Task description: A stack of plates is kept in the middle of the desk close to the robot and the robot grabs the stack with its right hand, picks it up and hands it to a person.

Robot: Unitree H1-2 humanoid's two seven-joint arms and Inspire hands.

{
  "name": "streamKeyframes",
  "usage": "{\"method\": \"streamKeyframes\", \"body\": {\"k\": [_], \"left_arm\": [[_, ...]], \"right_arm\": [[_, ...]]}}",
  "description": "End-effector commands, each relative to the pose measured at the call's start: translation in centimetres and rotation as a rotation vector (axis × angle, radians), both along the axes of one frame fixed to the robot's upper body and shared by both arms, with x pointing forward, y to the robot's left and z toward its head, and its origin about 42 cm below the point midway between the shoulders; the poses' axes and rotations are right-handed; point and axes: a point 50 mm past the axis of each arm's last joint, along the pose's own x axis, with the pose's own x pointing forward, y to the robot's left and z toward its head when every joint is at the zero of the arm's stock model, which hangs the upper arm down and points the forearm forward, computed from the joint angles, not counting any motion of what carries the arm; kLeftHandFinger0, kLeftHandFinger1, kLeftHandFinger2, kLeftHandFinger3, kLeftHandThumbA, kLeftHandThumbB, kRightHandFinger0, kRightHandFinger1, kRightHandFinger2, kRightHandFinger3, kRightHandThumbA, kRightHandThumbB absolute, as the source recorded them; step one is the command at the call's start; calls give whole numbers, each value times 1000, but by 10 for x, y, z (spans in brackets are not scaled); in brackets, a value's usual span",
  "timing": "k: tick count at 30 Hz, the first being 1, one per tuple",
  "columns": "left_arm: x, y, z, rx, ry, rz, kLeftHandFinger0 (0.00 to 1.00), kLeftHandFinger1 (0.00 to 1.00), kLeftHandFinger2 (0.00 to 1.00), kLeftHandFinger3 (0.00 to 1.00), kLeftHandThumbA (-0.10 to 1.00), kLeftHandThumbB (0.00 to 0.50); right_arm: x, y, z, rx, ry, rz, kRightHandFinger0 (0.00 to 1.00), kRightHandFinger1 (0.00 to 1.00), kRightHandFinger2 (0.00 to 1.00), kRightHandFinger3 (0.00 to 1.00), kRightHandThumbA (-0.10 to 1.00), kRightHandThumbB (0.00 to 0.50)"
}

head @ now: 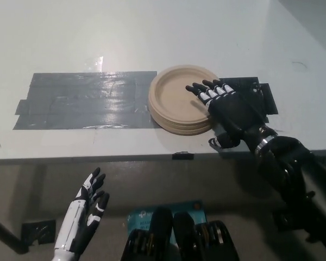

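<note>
Head view, steeply down onto a pale desk (152, 32). Near its front edge, a stack of plates (176, 100): tan, round, rimmed, lying flat and level, top plate bare on the left side. Directly left of the stack, a wide strip of dark tape (81, 100) stuck flat on the desk, its right end meeting the stack's left rim. Directly right of the stack, a smaller black patch (255, 89), partly hidden by the arm.

Right hand (225, 109), black with white bands on the fingers, laid over the right part of the stack, fingers (206, 92) spread and stretched across the top plate toward its middle. Thumb down below the stack's near-right rim, just off the desk's front edge. Not clenched; whether fingers and thumb already pinch the stack cannot be told, only that they bracket its right rim from above and below. Stack flat on the desk, not lifted. Black forearm running from the stack down toward the lower right corner.

Left hand (87, 215), white, well below and to the left of the stack, in front of the desk's edge, fingers apart and released, holding nothing. Below the stack, on the desk's front edge, a small dark tab (182, 156).
</note>
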Motion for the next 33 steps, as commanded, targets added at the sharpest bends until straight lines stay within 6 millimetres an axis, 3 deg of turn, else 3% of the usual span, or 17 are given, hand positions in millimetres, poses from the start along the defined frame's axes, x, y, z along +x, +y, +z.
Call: {"method": "streamKeyframes", "body": {"k": [1,6,16,26,27,28,29,30,31,32,33], "left_arm": [[-1,-1,12,-7,-61,-24,963,1000,1000,1000,880,0],[-1,0,11,-11,-64,-22,964,1000,1000,1000,879,0],[0,-2,12,-27,-60,-25,935,1000,1000,1000,979,0],[3,-2,16,-32,-57,-32,938,1000,1000,1000,1000,0],[4,-3,16,-30,-62,-31,925,1000,1000,1000,1000,0],[4,-3,16,-27,-63,-29,924,1000,1000,1000,1000,0],[4,-3,16,-30,-61,-30,923,1000,1000,1000,1000,0],[3,-3,16,-32,-61,-31,923,1000,1000,1000,1000,0],[3,-3,16,-32,-62,-32,923,1000,1000,1000,1000,0],[2,-3,16,-30,-61,-33,923,1000,1000,1000,1000,0],[2,-3,16,-27,-62,-34,922,1000,1000,1000,1000,0]], "right_arm": [[11,14,25,31,-179,39,1000,1000,1000,1000,1000,481],[18,20,19,30,-199,44,1000,1000,1000,1000,1000,475],[26,34,11,-1,-241,59,1000,1000,1000,1000,1000,465],[34,36,-6,-64,-211,69,1000,1000,1000,1000,950,453],[37,35,-14,-94,-211,66,1000,1000,1000,1000,926,457],[39,35,-20,-102,-221,60,1000,1000,1000,1000,795,467],[44,35,-30,-138,-248,34,1000,1000,1000,1000,454,440],[47,35,-37,-185,-274,17,875,876,935,1000,219,360],[49,35,-41,-225,-296,8,680,732,825,962,138,379],[50,35,-48,-260,-320,0,311,393,555,776,-33,391],[50,34,-58,-295,-332,-13,62,79,280,605,-87,389]]}}
